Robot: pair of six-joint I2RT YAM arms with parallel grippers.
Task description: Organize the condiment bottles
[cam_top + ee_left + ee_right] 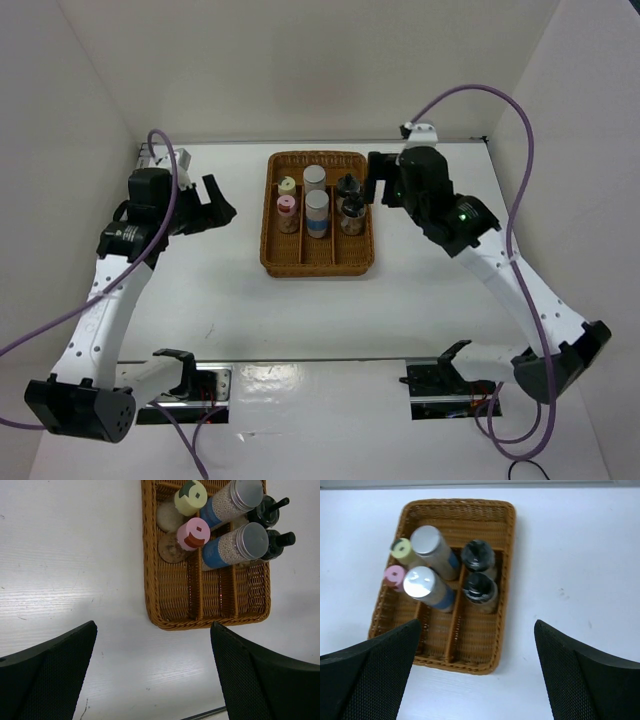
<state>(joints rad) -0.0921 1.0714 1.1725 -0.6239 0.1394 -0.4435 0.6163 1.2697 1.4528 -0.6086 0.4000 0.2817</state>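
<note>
Open left pincer overlooks basket holding condiment bottles.

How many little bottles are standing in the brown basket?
6, all in the basket. Left compartment: cream bottle, pink bottle. Middle: two silver-capped bottles. Right: two black-capped bottles. None seems hidden.

Rough woven wicker basket, brushed-metal caps on two clear bottles, smooth white table, matt mesh-textured left pincer fingers.

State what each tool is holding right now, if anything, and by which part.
Nothing is held. The left tool and the right tool are both open and empty; the bottles stand in the basket.
</note>
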